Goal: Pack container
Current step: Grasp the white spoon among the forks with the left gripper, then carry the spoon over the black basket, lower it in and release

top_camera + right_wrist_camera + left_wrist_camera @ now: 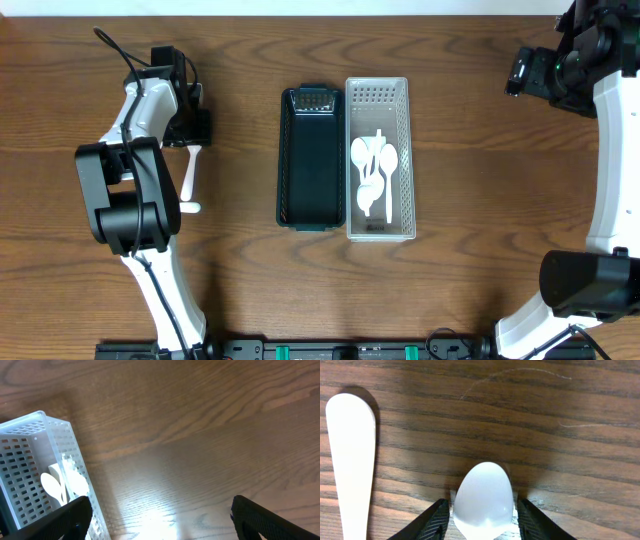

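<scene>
A white spoon (483, 505) sits bowl-forward between the jaws of my left gripper (482, 517), which hold it close on both sides just above the wood. In the overhead view my left gripper (193, 127) is at the far left and hides only part of this spoon. A second white spoon (192, 180) lies on the table beside it and also shows in the left wrist view (350, 460). The white perforated basket (404, 150) at the centre holds several white spoons (375, 170). My right gripper (160, 515) is open and empty, over bare wood to the right of the basket (30, 455).
A dark empty tray (286, 160) stands against the basket's left side. The right arm (570, 60) reaches in from the far right corner. The left arm's body (125, 190) stands left of the held spoon.
</scene>
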